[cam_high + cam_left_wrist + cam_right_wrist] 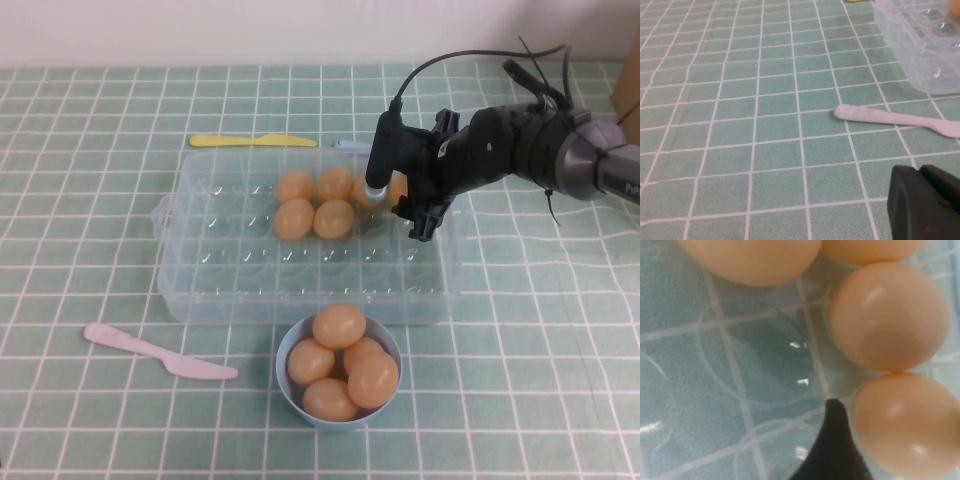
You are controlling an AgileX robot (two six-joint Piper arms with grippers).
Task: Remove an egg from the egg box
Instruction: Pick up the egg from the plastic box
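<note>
The clear plastic egg box (220,270) lies mid-table with several orange-tan eggs (294,218) in its far cells. My right gripper (392,200) reaches down into the box's far right part, among the eggs. In the right wrist view one dark finger (832,450) stands open right beside an egg (905,425) that sits in its cell; the other finger is out of view. Another egg (890,315) lies just beyond it. My left gripper (920,170) is shut and empty, low over the tablecloth, and out of the high view.
A light-blue bowl (288,345) holding several eggs stands just in front of the box. A pink plastic knife (160,355) lies front left, also in the left wrist view (890,116). A yellow knife (252,140) lies behind the box.
</note>
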